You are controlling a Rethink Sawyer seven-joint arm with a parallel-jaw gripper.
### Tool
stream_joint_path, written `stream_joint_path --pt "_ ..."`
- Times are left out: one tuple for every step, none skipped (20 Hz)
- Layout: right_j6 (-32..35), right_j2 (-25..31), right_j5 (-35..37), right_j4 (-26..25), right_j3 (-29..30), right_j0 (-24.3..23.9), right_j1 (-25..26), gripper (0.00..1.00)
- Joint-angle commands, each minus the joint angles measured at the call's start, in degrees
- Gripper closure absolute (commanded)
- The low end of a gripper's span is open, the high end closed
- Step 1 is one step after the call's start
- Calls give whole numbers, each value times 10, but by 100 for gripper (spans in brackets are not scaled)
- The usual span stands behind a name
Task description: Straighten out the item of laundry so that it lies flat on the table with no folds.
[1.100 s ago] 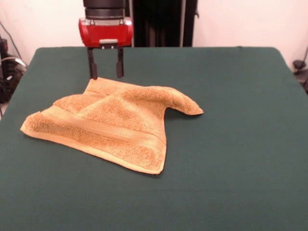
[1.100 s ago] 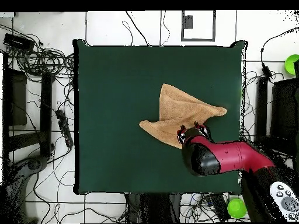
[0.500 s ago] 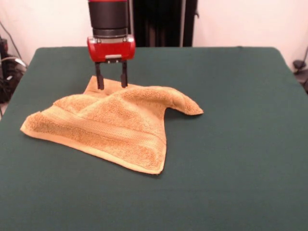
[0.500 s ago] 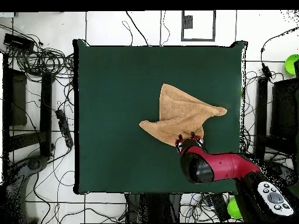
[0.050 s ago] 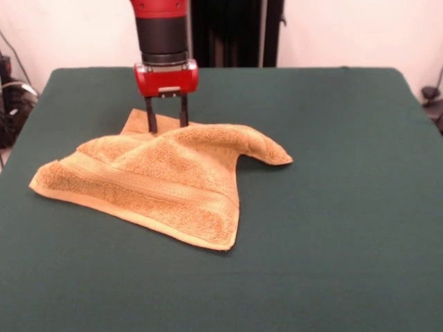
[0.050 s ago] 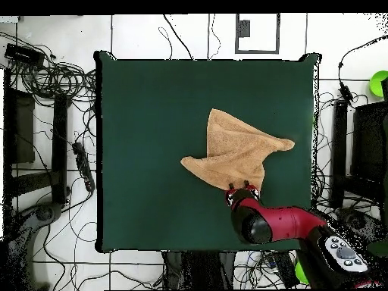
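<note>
The gripper point(image 5: 166, 122), jaws apart, has descended onto the towel's point(image 5: 163, 180) far corner; a grasp looks imminent.

Tangled black cables point(image 6: 53, 76) cover the white tiled floor point(image 6: 151, 34) around the bench. A green round object point(image 6: 379, 82) sits at the overhead view's right edge.

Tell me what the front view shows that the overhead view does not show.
Only the front view shows the towel's raised folds. Only the overhead view shows the whole table, and it shows more of the arm. Both show the folded towel on the green table.
</note>
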Motion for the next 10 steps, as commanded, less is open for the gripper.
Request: stream_joint_path --pt "76 -9 -40 -4 -20 38 54 0" --pt "74 -11 -41 -3 -22 39 59 0" --pt "72 -11 -40 -3 -25 38 66 0" --pt "69 -11 -40 -4 -28 38 73 0" --pt "67 -12 -39 -3 -30 38 78 0" --pt "65 -16 -41 -3 -31 40 81 0" --pt "65 -23 -45 -2 -35 46 84 0" --pt "64 -24 -44 -2 -36 48 85 0" --pt "63 -25 -44 -1 -37 49 86 0" --pt "62 -27 -43 -1 -38 50 87 0"
